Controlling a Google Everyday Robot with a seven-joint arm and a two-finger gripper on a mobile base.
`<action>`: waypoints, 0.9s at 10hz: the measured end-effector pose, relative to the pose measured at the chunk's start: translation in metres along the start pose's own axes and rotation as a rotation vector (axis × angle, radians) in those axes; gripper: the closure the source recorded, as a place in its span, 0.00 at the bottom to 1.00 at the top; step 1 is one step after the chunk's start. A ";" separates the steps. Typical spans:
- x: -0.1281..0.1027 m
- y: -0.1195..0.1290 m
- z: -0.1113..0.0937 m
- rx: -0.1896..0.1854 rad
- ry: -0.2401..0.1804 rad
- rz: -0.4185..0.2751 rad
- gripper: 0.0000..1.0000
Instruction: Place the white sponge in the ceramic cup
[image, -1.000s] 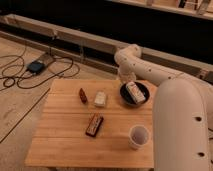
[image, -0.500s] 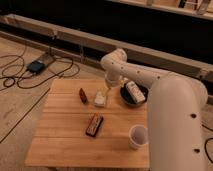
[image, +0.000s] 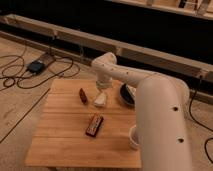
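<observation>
In the camera view a low wooden table (image: 60, 145) of pale slats stands on a light floor; on its far half lies the white sponge (image: 100, 100), a small off-white block; all places below are told from this sponge.

The gripper (image: 102, 90) hangs directly above the sponge, with its tip at the sponge's top edge in the view; whether it touches the sponge, and whether it is released or clenched, I cannot tell. The white arm (image: 120, 75) bends at a rounded joint behind the sponge, then runs to the right of it into a thick segment that fills the near right side of the view.

Just left of the sponge, a little apart, lies a small dark reddish-brown object (image: 83, 95) of long shape; to the right of the sponge, near it, is a shallow black bowl (image: 125, 96), partly hidden by the arm. Nearer to the camera than the sponge, well apart, lies a dark flat bar (image: 94, 124) with light print, turned diagonally.

The ceramic cup (image: 133, 138) stands nearer again and to the right, well apart from the sponge; only its white left side shows beside the arm. Far to the left behind the sponge, on the floor, black cables (image: 20, 80) run to a small dark device (image: 37, 66).
</observation>
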 end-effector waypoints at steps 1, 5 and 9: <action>0.004 -0.004 0.005 0.003 -0.005 -0.008 0.20; 0.022 -0.012 0.032 0.014 -0.026 -0.019 0.20; 0.028 0.006 0.049 0.013 -0.041 0.037 0.20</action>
